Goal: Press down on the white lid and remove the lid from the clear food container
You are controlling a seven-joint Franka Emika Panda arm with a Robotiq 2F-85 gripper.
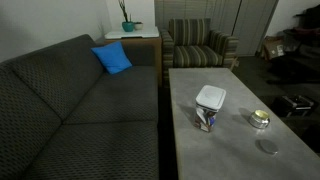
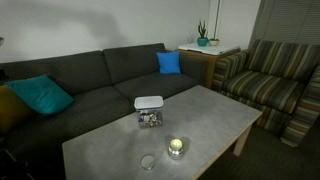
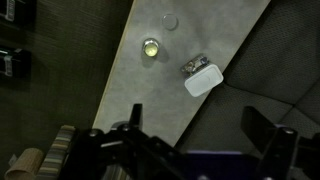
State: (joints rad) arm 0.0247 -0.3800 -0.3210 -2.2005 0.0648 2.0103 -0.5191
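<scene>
Approach stage; claw (image 3: 197, 125) hung high, spread wide, empty; lid (image 1: 210, 97) sat on box (image 1: 205, 119); next, descend squarely onto it.

From above, nothing stands between the gripper (image 3: 197, 135), jaws spread wide, and the white lid (image 3: 203, 80) far below it in the wrist view. The clear food container (image 1: 206, 120) sits toward the sofa-side edge of the grey worktop (image 1: 190, 145), with open surface on all sides. Two low obstacles lie on the side away from the dark sofa (image 1: 80, 100): a small round metallic tin (image 1: 260, 119), near the container but apart from it, and a flat grey disc (image 1: 267, 146) just past the tin. The sofa runs close along one long edge; a striped armchair (image 1: 198, 45) closes off one end.
</scene>
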